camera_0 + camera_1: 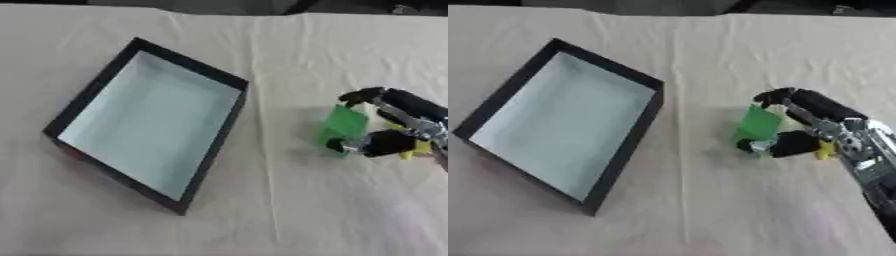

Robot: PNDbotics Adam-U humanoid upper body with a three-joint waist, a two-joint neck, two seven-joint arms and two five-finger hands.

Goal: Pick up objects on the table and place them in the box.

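Green block [343,125] sits at about three o'clock on the cream cloth [289,200], pinched between the curled fingers and thumb of the robot's right hand [802,125]. Something yellow [411,149] shows just behind the thumb. At nine o'clock lies the black-walled box [214,145], well apart.

Concealed and cropped regions, head stereo pair.
The right hand [798,127] covered the right side of the green object [759,125]; a yellow piece [413,148] showed only partly behind the thumb, its shape indeterminate. The right forearm was cut off at the right edge. Contact between fingers and green object was blurred.
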